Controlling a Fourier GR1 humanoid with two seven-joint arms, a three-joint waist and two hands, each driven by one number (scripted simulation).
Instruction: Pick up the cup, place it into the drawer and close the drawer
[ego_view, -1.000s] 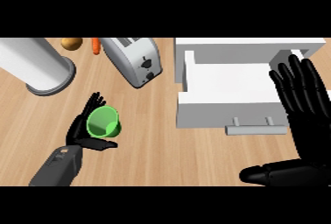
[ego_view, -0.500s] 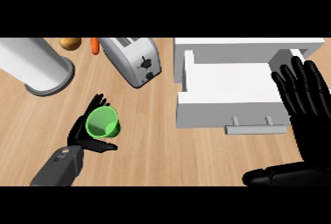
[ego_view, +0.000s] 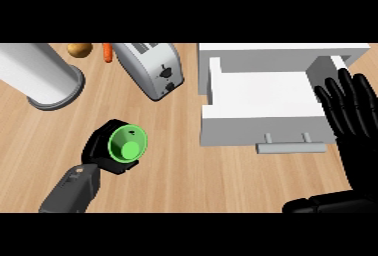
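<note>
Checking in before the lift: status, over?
Left hand shut on green cup. Right hand open, at right side of drawer. That drawer open, cup not yet in. Nothing between them.

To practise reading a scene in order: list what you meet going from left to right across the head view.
Grey cylinder → brown round item → carrot → toaster → open white drawer → right hand. The green cup in the left hand overlaps carrot and toaster, so left out.

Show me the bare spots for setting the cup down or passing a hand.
Free: the drawer floor, and counter between cup and drawer front. Crowded: upper left, canister, toaster; right hand stands at the drawer's right side.
</note>
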